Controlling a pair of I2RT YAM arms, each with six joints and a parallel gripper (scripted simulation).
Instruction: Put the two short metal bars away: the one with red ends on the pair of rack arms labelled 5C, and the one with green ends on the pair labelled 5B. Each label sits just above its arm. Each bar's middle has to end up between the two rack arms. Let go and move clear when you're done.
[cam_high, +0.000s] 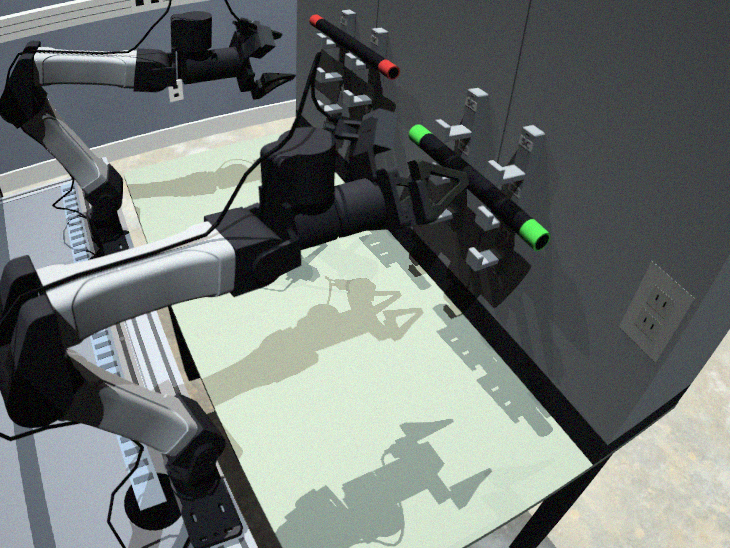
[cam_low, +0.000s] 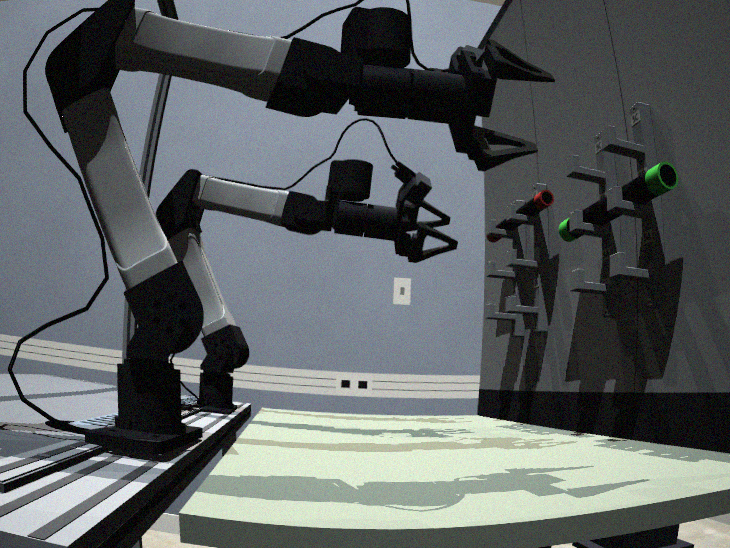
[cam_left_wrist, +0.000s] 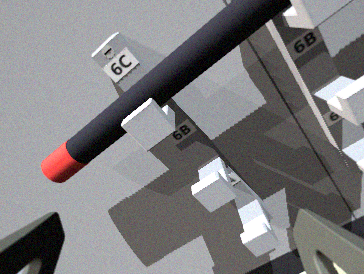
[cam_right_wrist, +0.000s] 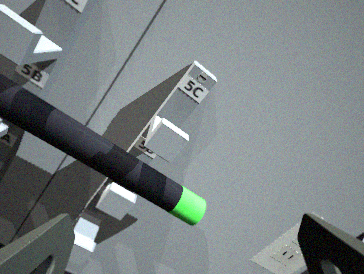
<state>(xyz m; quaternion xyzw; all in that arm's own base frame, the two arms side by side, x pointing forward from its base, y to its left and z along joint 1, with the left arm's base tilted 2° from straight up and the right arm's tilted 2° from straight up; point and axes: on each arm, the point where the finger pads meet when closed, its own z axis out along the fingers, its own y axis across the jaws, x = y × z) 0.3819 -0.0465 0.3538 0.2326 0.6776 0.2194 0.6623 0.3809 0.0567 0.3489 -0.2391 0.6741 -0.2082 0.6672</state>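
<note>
The bar with green ends (cam_high: 489, 191) (cam_low: 633, 191) (cam_right_wrist: 95, 149) lies across the middle rack arms, below the 5C pair and level with 5B. The 5C arms (cam_low: 622, 145) (cam_right_wrist: 169, 140) hold nothing. The bar with red ends (cam_high: 352, 44) (cam_low: 541, 200) (cam_left_wrist: 165, 82) lies on the top pair of the other rack, labelled 6C. My left gripper (cam_high: 286, 56) (cam_low: 452, 233) (cam_left_wrist: 179, 222) is open and empty, in front of the red-ended bar and touching nothing. My right gripper (cam_low: 545, 116) (cam_right_wrist: 185, 224) is open and empty, in front of the green-ended bar; both wrist views are tilted.
Lower rack arms (cam_high: 482, 258) (cam_low: 629, 271) stick out below the green-ended bar. More arms (cam_left_wrist: 257, 235) are under the red-ended bar. A wall outlet (cam_high: 657, 309) is beside the rack. The pale green table (cam_high: 294, 383) (cam_low: 383, 522) lies below both arms.
</note>
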